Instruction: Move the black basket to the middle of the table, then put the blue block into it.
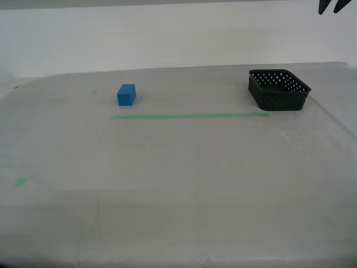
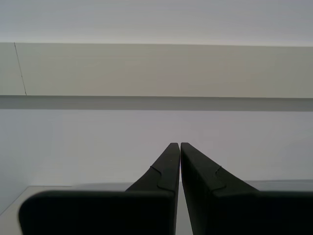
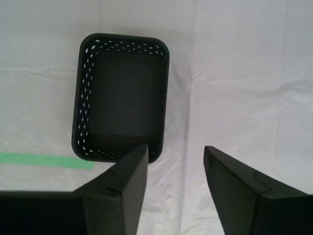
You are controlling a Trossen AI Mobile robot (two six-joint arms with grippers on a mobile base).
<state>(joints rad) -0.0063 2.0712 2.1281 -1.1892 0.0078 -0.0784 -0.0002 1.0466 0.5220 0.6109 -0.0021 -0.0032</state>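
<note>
The black basket stands empty at the far part of the table, toward the exterior view's right. The blue block rests far off toward that view's left, just beyond the green tape line. My first gripper hangs open high above the table, with the basket below and just ahead of its jaws. Its dark fingertips poke in at the exterior view's upper right corner. My second gripper is shut on nothing and faces a pale wall.
Small green tape bits mark the table toward the exterior view's left. The tape line's end lies beside the basket. The table's edge runs close behind the basket in the exterior view. A white wall stands beyond.
</note>
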